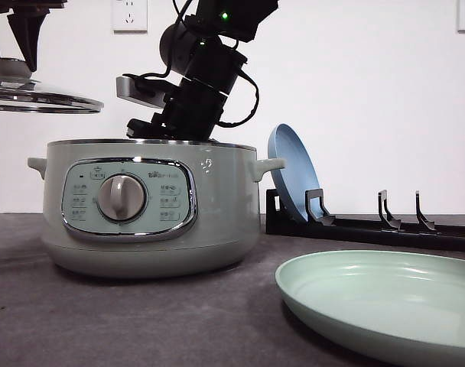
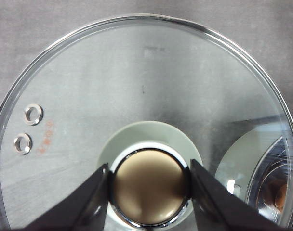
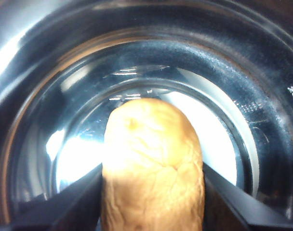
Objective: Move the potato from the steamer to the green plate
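Down inside the steamer (image 1: 152, 206), my right claw (image 3: 151, 192) is clenched on the potato (image 3: 151, 163), long axis pointing out past the fingertips. Green plate (image 1: 385, 302) lies on the desk to my right; left claw (image 2: 149, 192) grips the lid (image 2: 137, 96) aloft.

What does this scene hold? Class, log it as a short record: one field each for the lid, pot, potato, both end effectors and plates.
lid: lifted off, held up left of the steamer
steamer: open, right arm reaching in
potato: inside the steamer, between the right fingers
left end effector: shut on the lid's knob
right end effector: fingers against the potato's sides
green plate: front right, bare
blue plate: upright in rack
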Robot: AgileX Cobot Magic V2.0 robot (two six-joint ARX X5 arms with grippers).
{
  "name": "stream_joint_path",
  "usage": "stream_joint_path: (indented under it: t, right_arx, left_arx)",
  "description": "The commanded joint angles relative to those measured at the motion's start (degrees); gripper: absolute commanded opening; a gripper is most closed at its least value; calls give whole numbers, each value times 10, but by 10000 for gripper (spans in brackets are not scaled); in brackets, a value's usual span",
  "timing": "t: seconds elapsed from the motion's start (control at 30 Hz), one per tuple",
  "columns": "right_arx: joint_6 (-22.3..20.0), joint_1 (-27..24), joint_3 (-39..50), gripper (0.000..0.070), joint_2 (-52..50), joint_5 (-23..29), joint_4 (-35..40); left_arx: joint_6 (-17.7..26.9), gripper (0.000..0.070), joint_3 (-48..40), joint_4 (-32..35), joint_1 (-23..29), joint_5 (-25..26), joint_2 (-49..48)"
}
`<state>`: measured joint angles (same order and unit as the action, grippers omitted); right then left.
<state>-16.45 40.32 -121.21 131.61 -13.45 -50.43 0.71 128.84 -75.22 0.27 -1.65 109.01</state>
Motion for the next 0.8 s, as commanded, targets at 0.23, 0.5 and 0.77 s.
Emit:
stream_joint_path:
  t: [0.23, 0.5, 0.77]
  right_arx:
    - [25, 4, -138, 252, -29, -1, -121]
    - [38, 4, -143, 252, -130, 2, -245]
    - [56, 4, -23, 252, -291, 49, -300]
  left_arx:
    - [1, 0, 28, 11, 1, -1, -10]
    - [-3, 0, 28, 10, 1, -1, -10]
    - [-3, 0, 28, 2, 1, -1, -10]
